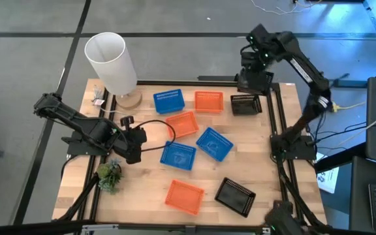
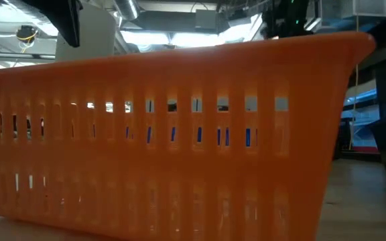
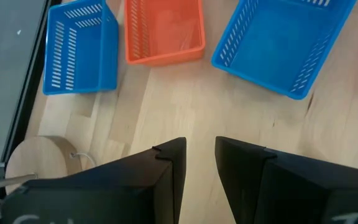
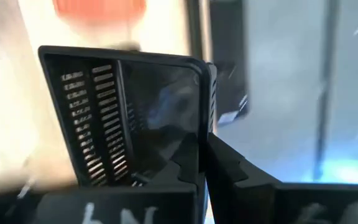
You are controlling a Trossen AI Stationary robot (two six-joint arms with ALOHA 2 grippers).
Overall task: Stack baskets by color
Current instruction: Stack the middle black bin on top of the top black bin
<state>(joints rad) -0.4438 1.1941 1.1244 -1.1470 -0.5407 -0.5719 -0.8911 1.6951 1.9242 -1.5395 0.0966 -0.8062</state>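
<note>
On the wooden table point(image 1: 149, 186), high view: eight baskets visible, none nested in another. Far row, from left to right: blue basket point(image 1: 169, 100), orange basket point(image 1: 208, 100), black basket point(image 1: 245, 104) at the table's far right corner. Middle: a second orange basket point(image 1: 182, 124), a second blue basket point(image 1: 214, 143) to its right and nearer, a third blue basket point(image 1: 178, 155) just left of that one. Near edge: a third orange basket point(image 1: 184, 196) and a second black basket point(image 1: 234, 196) beside it, both tilted to the table's edges; the orange one fills the low view, close to the lens. Right gripper point(image 4: 204, 165): over the far right corner, fingers pinched together on the side wall of a third black basket held in the air, the wall clamped between them and the basket's slotted interior lying open on one side. Left gripper point(image 3: 199, 163): over the left side of the table, fingers parted with bare wood in the gap, holding nothing; the third blue basket lies just to its right in the high view, apart from the fingertips, and the wrist view shows two blue baskets and one orange ahead of it. Other items: white cylinder point(image 1: 111, 62) on a round wooden base at the far left, small green plant point(image 1: 109, 175) near the left edge.
</note>
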